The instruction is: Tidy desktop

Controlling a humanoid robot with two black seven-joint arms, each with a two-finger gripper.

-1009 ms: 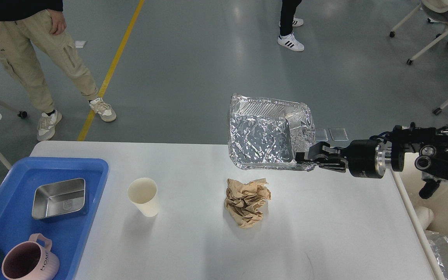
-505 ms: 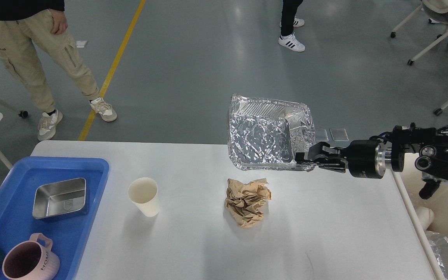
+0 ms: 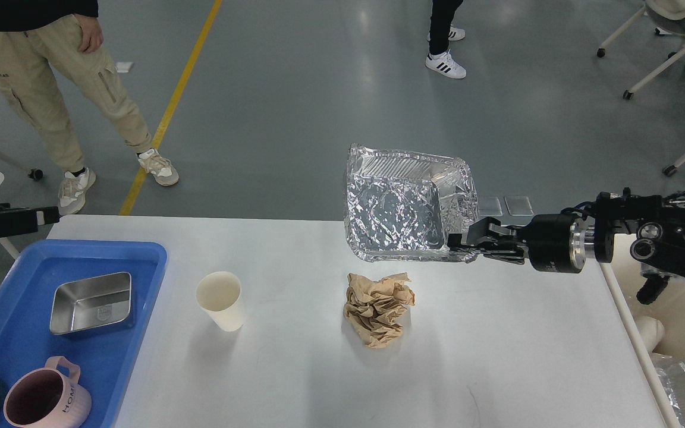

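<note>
The white desktop [image 3: 497, 356] fills the lower half of the head view. My right gripper [image 3: 459, 244] reaches in from the right and is shut on the near right corner of a crinkled foil tray [image 3: 396, 208]. The tray is tilted, its open side facing me, and is held above the desktop's far edge. A crumpled brown paper ball [image 3: 378, 309] lies on the desktop just below it. A white paper cup [image 3: 219, 300] stands upright to the left. A dark bar, apparently my left gripper [image 3: 6, 219], pokes in at the left edge; its fingers cannot be told apart.
A blue tray [image 3: 140, 255] at the left end holds a steel box [image 3: 90, 303] and a pink mug [image 3: 42, 398]. A cream bin [image 3: 684, 327] with foil [image 3: 681, 392] in it stands off the right edge. People stand on the floor beyond.
My right gripper and the foil tray have shifted slightly left. The dark bar has come into view at the left edge.
</note>
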